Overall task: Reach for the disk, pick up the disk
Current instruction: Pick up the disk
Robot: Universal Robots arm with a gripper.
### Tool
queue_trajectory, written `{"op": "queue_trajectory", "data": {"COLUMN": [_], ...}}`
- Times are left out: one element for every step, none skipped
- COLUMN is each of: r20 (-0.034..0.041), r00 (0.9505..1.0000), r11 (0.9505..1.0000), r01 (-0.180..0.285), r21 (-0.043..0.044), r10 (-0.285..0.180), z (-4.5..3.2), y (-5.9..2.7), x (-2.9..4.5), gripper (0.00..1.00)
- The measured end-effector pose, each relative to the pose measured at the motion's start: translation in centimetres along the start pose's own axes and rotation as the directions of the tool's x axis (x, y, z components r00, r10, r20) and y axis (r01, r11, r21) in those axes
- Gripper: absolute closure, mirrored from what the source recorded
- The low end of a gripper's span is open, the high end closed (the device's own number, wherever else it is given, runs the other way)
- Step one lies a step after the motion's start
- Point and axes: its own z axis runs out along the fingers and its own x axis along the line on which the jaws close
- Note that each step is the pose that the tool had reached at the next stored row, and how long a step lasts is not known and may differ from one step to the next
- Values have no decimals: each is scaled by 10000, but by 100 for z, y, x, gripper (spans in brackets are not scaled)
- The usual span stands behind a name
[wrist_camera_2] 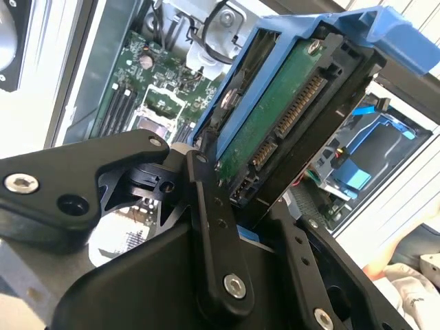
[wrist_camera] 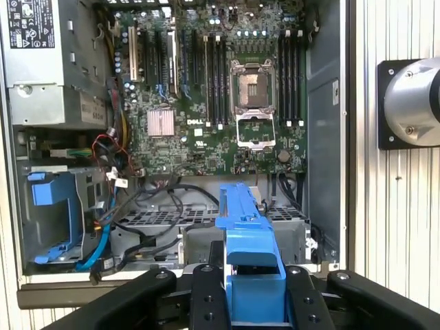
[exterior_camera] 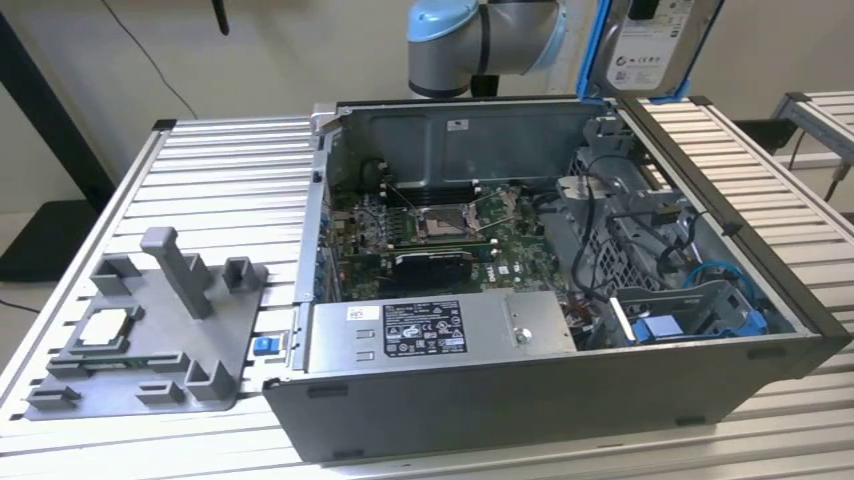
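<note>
Already gripper (wrist_camera_2: pixel 237 206) clamped on disk (wrist_camera_2: pixel 289 117), held high above open computer case (exterior_camera: pixel 747 380) at rear. Risk: grip only near connector edge; blue bracket (wrist_camera: pixel 249 227) could slip, dropping drive onto motherboard (wrist_camera: pixel 206 89).

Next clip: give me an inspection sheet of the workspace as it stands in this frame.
Surface: ribbed metal table, carrying an open computer case.
Job's things: the disk, in its blue bracket, held up above the case.
Clutter: grey fixture tray on the exterior view's left with a small square chip; an empty blue bracket in the case bay.
Hand: the hand is closed on the disk's edge.
Cables: black, red and blue leads loose inside the case.
Surroundings: a black cord on the wall behind.
</note>
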Motion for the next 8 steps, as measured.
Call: {"op": "queue_trajectory", "data": {"r20": [0, 0, 0, 0, 0, 1, 0, 0], "r00": [10000, 10000, 10000, 10000, 10000, 10000, 10000, 10000], "r11": [10000, 10000, 10000, 10000, 10000, 10000, 10000, 10000], "r01": [0, 0, 0, 0, 0, 0, 0, 0], "r21": [0, 0, 0, 0, 0, 0, 0, 0], "r10": [0, 0, 0, 0, 0, 0, 0, 0], "z": [0, 0, 0, 0, 0, 0, 0, 0], "y": [0, 0, 0, -1, -1, -1, -1, -1], "x": [0, 0, 0, 0, 0, 0, 2, 6], "gripper": [100, 100, 100, 100, 100, 100, 100, 100]}}
